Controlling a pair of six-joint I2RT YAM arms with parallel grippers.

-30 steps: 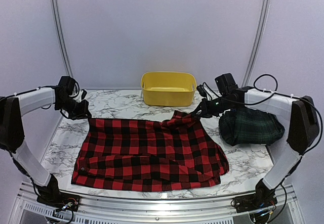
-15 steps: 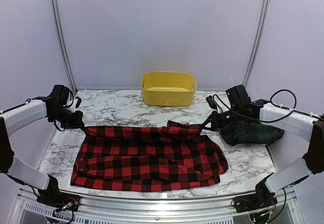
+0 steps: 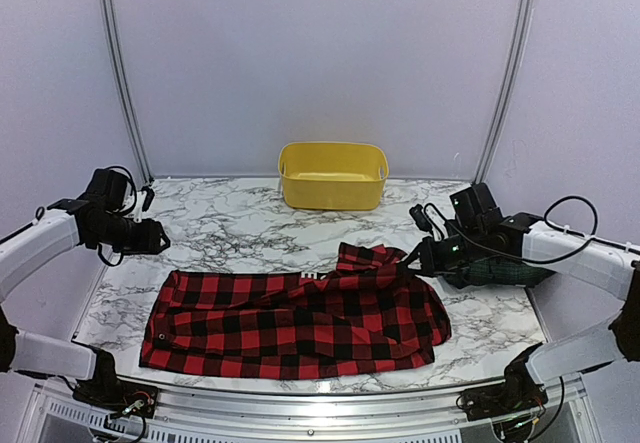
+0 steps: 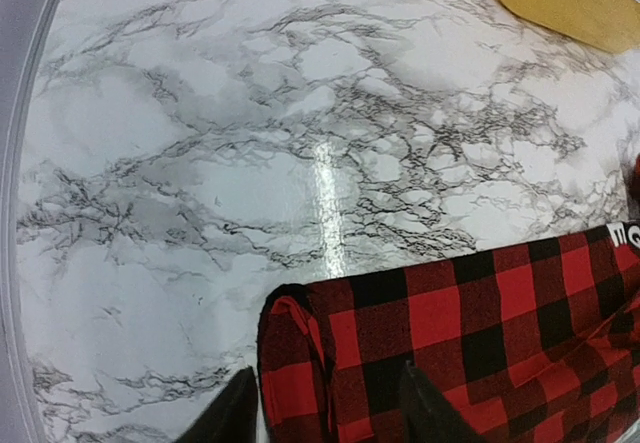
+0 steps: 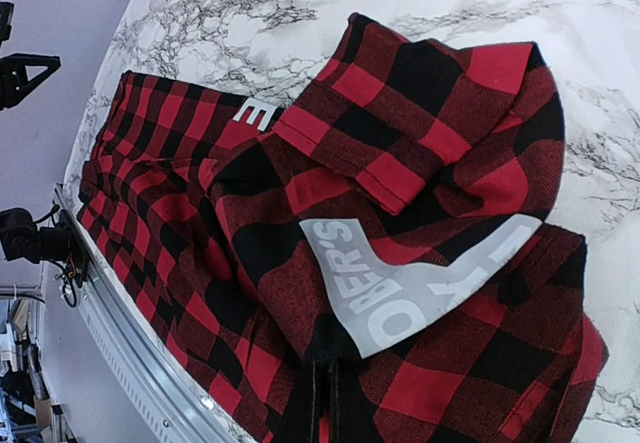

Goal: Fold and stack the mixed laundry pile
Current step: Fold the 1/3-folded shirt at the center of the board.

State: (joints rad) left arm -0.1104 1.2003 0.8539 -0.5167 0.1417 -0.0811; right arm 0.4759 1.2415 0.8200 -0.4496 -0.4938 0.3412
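The red-and-black checked garment lies flat on the marble table, folded into a long band. In the left wrist view its far-left corner rests on the marble between and beneath my spread fingertips. My left gripper is open and holds nothing, hovering just left of and above that corner. My right gripper is shut on the bunched far-right corner of the checked garment, beside its white label. The dark tartan garment lies folded behind my right arm. The navy garment is out of view.
A yellow plastic tub stands at the back centre of the table. Bare marble runs between the tub and the checked garment. The metal front rail lies just beyond the garment's near edge.
Both arms brought the garment's far edge down and forward, so it now lies as a narrower band. My left gripper opened, let its corner go and pulled away to the left.
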